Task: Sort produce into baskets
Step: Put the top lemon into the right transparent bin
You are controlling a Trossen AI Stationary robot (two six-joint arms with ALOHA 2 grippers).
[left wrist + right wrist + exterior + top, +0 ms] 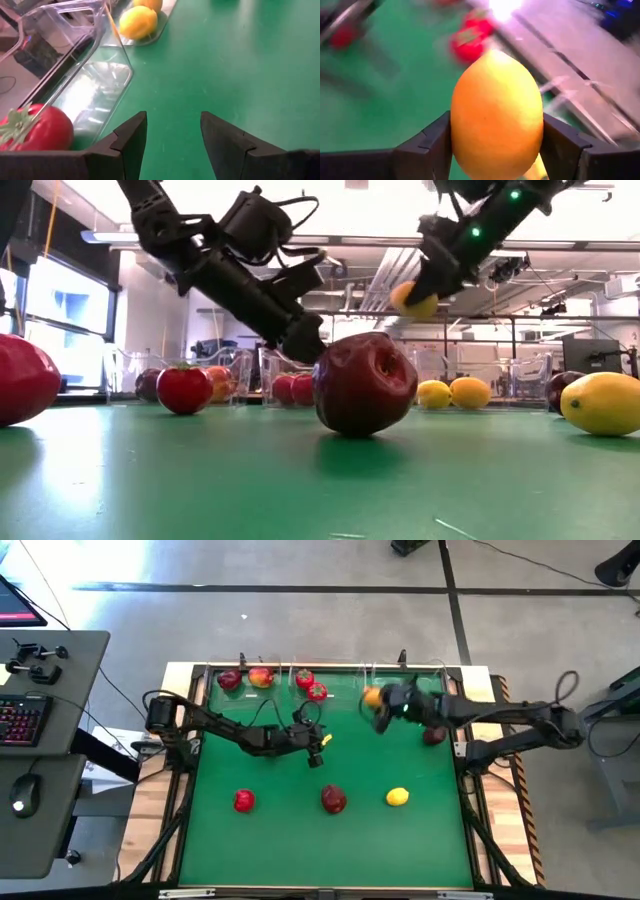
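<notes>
Yellow lemon (496,114) clamped between right pincer (495,145) fingers, left pincer (172,142) parted, empty

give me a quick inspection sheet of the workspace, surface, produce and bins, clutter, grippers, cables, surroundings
surface: green mat on a wooden table, flat, no spills seen
job's things: three clear bins along the far edge; first holds a dark apple and a red-orange apple, middle one two green-topped red fruits; loose on the mat are a red fruit, a dark red apple, a lemon and a dark fruit beside the right arm
clutter: nothing seen
grippers: right gripper shut on a yellow-orange lemon, raised by the bins; left gripper fingers open, empty, low over the mat
cables: black cables run along both arms
surroundings: desk with keyboard and mouse
</notes>
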